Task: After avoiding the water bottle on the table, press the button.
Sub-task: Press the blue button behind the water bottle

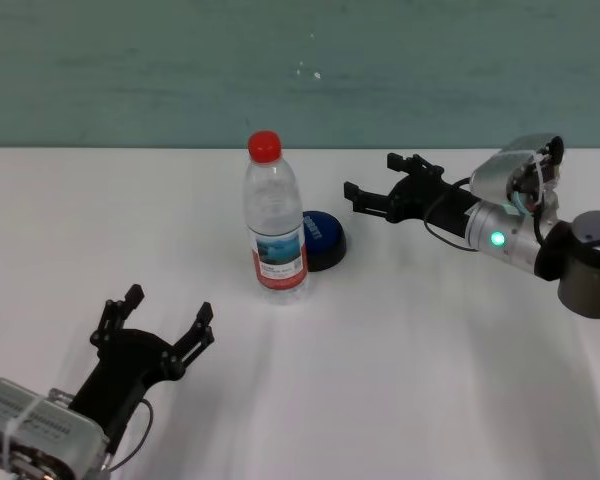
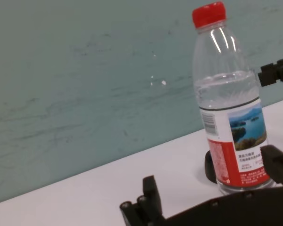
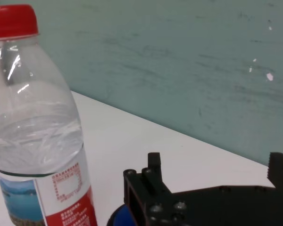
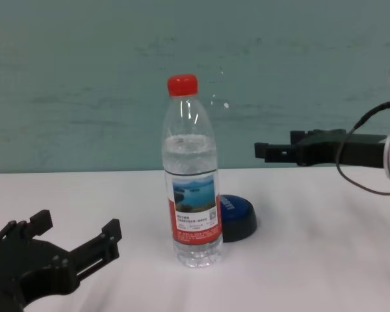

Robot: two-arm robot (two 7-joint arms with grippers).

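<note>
Centrally on the white surface (image 1: 430,350) stands the water bottle (image 1: 275,215), upright, clear plastic, red cap, red-and-white label with a lake picture, partly filled with water. Just behind it and toward the robot's right sits the button (image 1: 322,240), a low dome with a blue top bearing white lettering and a black base; in the chest view the bottle overlaps the button's left edge, and whether the two touch cannot be told. Right claw (image 1: 368,197): raised above the surface, to the right of the button and bottle, level with roughly the bottle's upper half in the chest view, fingers spread apart and holding nothing; its arm carries a lit green light. In the right wrist view the bottle fills the near side and a sliver of the blue button shows below the black fingers (image 3: 148,188). Left claw (image 1: 160,325): raised above the front left of the surface, well apart from the bottle, fingers spread wide, nothing between them. A teal wall (image 1: 130,70) with scuff marks and small white specks rises behind the surface.
</note>
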